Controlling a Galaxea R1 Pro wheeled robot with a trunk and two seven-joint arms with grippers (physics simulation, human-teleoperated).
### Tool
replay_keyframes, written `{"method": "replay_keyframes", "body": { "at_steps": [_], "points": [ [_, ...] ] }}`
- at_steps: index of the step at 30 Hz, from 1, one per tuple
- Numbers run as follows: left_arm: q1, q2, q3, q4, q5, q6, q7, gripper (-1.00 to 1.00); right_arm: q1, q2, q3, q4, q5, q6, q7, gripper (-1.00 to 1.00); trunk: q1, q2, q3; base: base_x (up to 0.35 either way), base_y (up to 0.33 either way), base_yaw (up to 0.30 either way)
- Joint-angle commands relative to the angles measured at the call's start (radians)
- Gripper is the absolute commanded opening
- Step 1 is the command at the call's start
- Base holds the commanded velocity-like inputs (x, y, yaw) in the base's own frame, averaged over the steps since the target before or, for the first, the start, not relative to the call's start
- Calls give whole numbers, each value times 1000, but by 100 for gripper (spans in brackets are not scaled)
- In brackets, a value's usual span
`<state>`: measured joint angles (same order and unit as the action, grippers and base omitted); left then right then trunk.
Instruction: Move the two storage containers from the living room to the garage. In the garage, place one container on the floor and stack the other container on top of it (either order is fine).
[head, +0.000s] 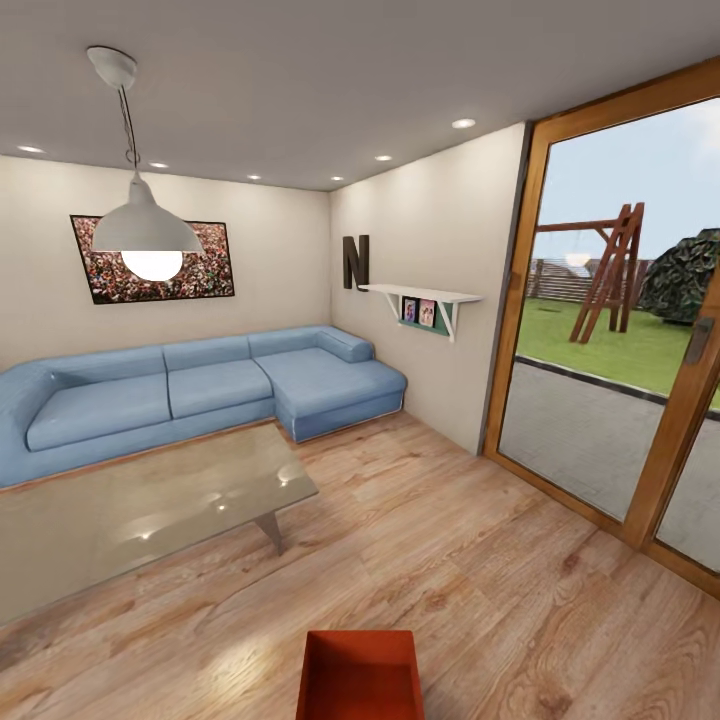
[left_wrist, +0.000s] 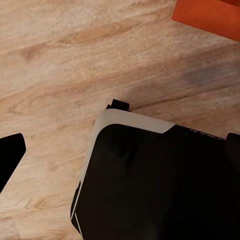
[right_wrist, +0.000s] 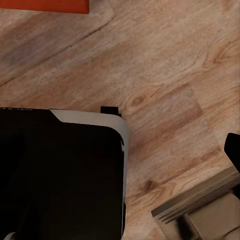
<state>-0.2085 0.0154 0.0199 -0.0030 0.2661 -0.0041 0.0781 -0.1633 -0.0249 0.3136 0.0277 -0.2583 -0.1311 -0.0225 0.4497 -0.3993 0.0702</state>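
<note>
One red bin (head: 360, 672) sits on the wood floor (head: 480, 560) at bottom centre, so roll up square and reach low; the grippers are apart.

Dark letter "N" (head: 356, 261) on the beige wall (head: 430, 200)

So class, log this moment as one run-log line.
room: living room | container: on wood floor, ahead of robot | grippers: open | stage: not picked up

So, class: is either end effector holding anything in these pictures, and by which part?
Neither is holding anything. One red-orange storage container sits on the wood-plank floor ahead of the robot, apparently unheld.
</note>
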Motion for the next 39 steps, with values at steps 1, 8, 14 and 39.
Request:
{"method": "replay_keyframes", "body": {
  "at_steps": [1, 8, 14, 39],
  "points": [
    [0, 0, 2, 0, 3, 0, 2, 100, -1, 0, 8, 3, -9, -5, -1, 100, 0, -1, 0, 0, 0, 0],
    [0, 1, 1, 0, 2, 0, 2, 100, -1, 0, 8, 3, -9, -4, 0, 100, 23, -43, -19, 0, 0, 0],
    [0, 1, 0, 0, 2, -1, 2, 100, -1, 1, 8, 3, -9, -4, 0, 100, 46, -85, -38, 0, 0, 0],
    [0, 4, 0, 0, 2, -1, 1, 100, -1, 1, 8, 3, -7, -4, 0, 100, 142, -260, -116, 0, 0, 0]
  ]
}}
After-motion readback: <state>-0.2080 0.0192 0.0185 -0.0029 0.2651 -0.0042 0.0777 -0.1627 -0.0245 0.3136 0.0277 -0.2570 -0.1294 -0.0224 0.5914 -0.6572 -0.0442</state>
